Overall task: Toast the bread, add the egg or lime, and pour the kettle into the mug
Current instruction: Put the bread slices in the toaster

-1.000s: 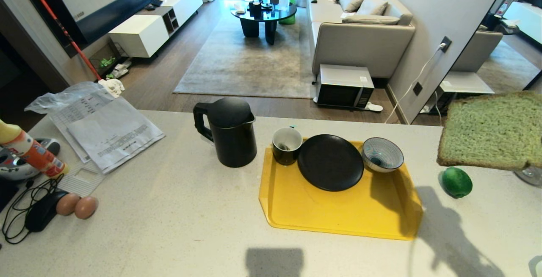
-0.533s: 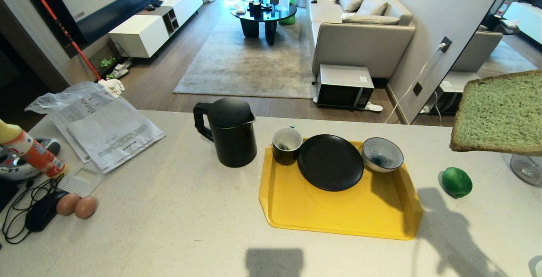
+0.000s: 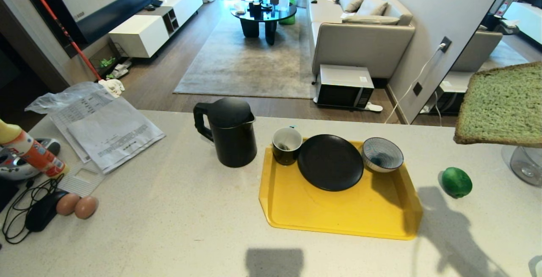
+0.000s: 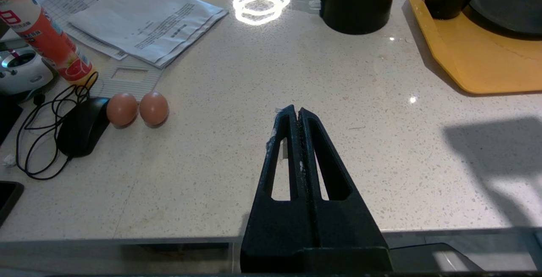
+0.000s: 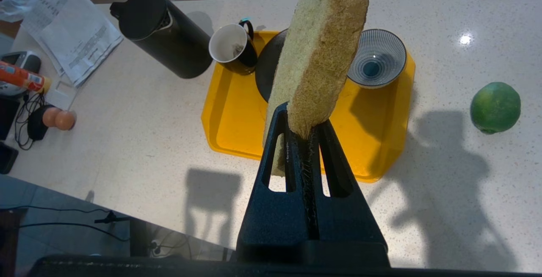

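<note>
My right gripper (image 5: 301, 118) is shut on one edge of the bread (image 5: 322, 52), a thick pale green slice with a brown crust. In the head view the bread (image 3: 504, 103) hangs high at the far right, above the counter and right of the lime (image 3: 456, 182). The black kettle (image 3: 230, 135) stands left of the yellow tray (image 3: 338, 222). The mug (image 3: 286, 145) sits in the tray's far left corner. The eggs are at the far left. My left gripper (image 4: 295, 109) is shut and empty, parked above the counter's near edge.
A black plate (image 3: 330, 162) and a striped bowl (image 3: 382, 154) share the tray. Two plain brown eggs (image 3: 77, 206), a mouse (image 3: 40, 215), a bottle (image 3: 29, 150) and papers (image 3: 106, 131) fill the left side. A glass base (image 3: 527, 167) stands at the far right.
The bread in my right gripper has risen and shifted right, uncovering the glass base below it. The left arm has not moved.
</note>
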